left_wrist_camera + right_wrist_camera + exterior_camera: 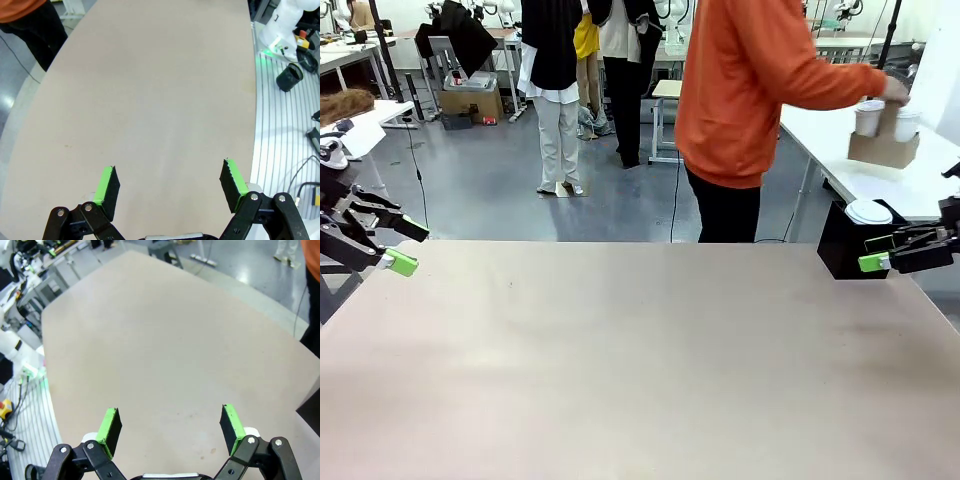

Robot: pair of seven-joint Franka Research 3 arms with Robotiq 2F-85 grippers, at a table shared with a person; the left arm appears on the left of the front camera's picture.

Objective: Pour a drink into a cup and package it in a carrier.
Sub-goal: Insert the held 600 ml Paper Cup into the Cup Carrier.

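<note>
At upper right the person's hand [894,90] holds the brown cardboard carrier [883,148] — light, crushable, so we'd grip its handle — both claws [169,187] [170,425] spread, empty.

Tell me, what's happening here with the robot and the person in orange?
The person in the orange top has turned to a white side table and has a hand on the brown carrier, which holds two white cups. Both robot grippers are open and holding nothing: the left gripper hangs by the left edge of the big table, the right gripper by the right edge, near a black box with a shorter lidded cup.
</note>
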